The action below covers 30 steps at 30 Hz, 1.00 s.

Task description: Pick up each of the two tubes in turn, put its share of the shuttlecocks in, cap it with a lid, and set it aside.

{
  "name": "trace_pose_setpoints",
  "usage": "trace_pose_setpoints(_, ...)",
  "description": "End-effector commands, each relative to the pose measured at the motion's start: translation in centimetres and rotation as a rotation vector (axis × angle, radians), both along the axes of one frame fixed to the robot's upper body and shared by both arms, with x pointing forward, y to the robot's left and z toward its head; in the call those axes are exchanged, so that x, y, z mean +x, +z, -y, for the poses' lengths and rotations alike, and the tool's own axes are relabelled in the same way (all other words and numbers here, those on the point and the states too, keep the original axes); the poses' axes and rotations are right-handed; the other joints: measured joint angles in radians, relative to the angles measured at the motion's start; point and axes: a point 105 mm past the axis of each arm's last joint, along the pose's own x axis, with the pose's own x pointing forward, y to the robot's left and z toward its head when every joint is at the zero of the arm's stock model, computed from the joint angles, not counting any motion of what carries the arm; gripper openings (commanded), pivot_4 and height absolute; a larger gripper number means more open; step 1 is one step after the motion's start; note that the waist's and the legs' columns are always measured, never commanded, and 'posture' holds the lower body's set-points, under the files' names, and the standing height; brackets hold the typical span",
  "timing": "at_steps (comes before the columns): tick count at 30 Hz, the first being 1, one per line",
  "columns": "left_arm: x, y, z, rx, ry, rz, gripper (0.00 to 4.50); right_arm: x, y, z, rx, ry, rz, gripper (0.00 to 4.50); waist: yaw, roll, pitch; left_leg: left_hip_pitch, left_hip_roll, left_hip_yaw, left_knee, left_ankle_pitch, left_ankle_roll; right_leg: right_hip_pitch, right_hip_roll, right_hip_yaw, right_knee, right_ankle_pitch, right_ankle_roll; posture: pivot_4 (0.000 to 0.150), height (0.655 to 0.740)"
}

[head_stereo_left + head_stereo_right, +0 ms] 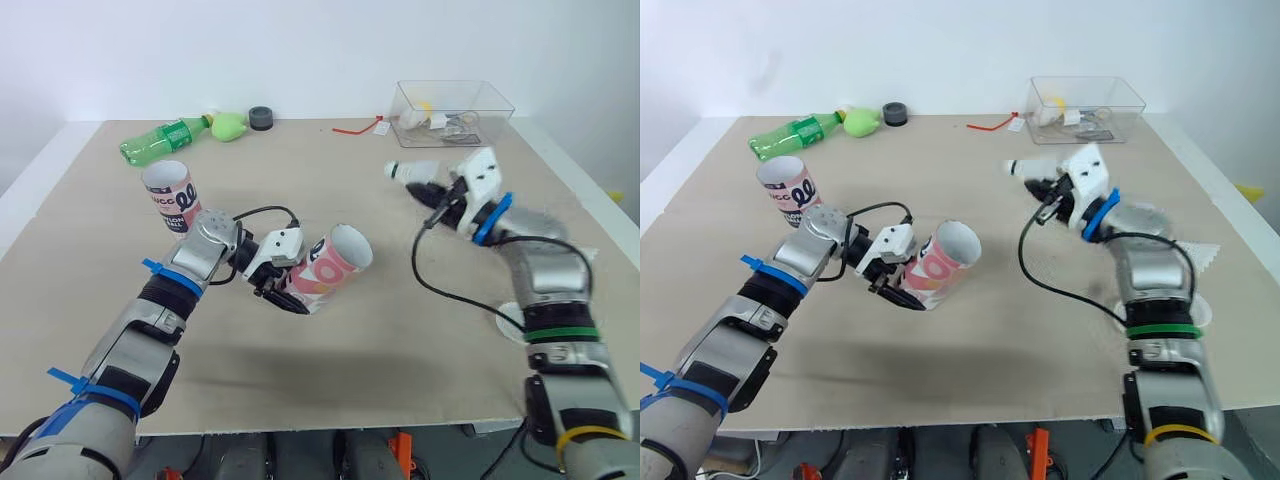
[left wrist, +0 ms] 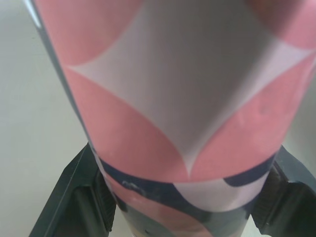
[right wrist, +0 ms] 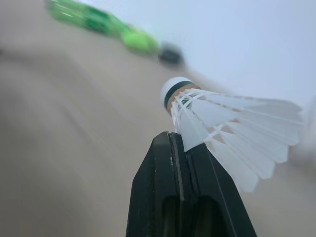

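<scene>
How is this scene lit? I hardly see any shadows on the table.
Left eye view: soft, even light, the tube in the left hand throws only a faint smudge on the table. Left wrist view: the tube darkens toward the fingers. Right wrist view: the shuttlecock is brightly lit.

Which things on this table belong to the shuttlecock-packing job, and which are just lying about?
Belonging to the job:
tilted tube, held in the left hand
upright tube
shuttlecock, held in the right hand

Lying about:
green bottle
green pear-shaped thing
black ring
clear box
red tie
</scene>
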Motion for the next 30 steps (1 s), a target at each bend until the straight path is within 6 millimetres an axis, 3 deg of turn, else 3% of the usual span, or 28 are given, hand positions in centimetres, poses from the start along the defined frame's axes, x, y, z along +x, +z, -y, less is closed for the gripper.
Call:
trace_pose_setpoints(1,0.5,0.7,-0.5,0.03,0.0,0.048,2.84,-4.0,1.9,-1.7,-0.265,0.211,0.237,0.05,0.0,0.0,0.0,0.0,0.0,0.0,0.0,0.0,0.0,0.0,0.0,0.0,0.0,0.0,0.0,0.15,0.74)
trace_pose_setpoints(3,0.6,0.8,-0.5,0.031,0.001,0.049,2.84,-5.9,1.9,-2.2,-0.375,0.305,0.296,0.05,0.0,0.0,0.0,0.0,0.0,0.0,0.0,0.0,0.0,0.0,0.001,0.0,0.0,0.0,0.0,0.15,0.74)
trace_pose_setpoints(11,0.9,0.9,-0.5,0.036,0.004,0.049,2.84,-9.9,1.4,-4.3,-0.547,0.526,0.338,0.05,0.0,0.0,0.0,0.002,0.002,0.002,0.0,0.002,-0.001,0.0,0.003,0.003,0.0,0.001,0.001,0.15,0.74)
trace_pose_setpoints(15,0.9,1.1,-0.3,0.029,0.001,0.044,2.84,-10.2,0.3,-5.0,-0.636,0.572,0.342,0.05,0.0,0.0,0.0,0.002,0.002,0.002,0.0,0.002,-0.001,0.0,0.004,0.004,0.0,0.002,0.001,0.15,0.74)
trace_pose_setpoints(21,0.7,1.6,0.3,0.006,-0.013,0.033,2.84,-9.0,-2.0,-6.2,-0.743,0.575,0.327,0.05,0.002,0.0,0.0,0.002,0.002,0.004,0.0,0.002,-0.001,-0.002,0.004,0.006,0.0,0.002,0.001,0.15,0.74)
trace_pose_setpoints(26,0.7,1.7,0.4,0.006,-0.011,0.029,2.84,-8.8,-1.8,-6.9,-0.735,0.595,0.319,0.05,0.003,-0.001,0.0,0.002,0.002,0.005,0.0,0.002,-0.001,-0.002,0.004,0.007,0.0,0.004,-0.001,0.15,0.74)
trace_pose_setpoints(30,0.6,1.4,0.2,0.009,-0.008,0.024,2.84,-8.8,-1.3,-6.7,-0.736,0.595,0.317,1.31,0.002,-0.001,0.0,0.002,0.002,0.005,0.0,0.002,-0.001,-0.002,0.004,0.007,0.0,0.004,-0.001,0.15,0.74)
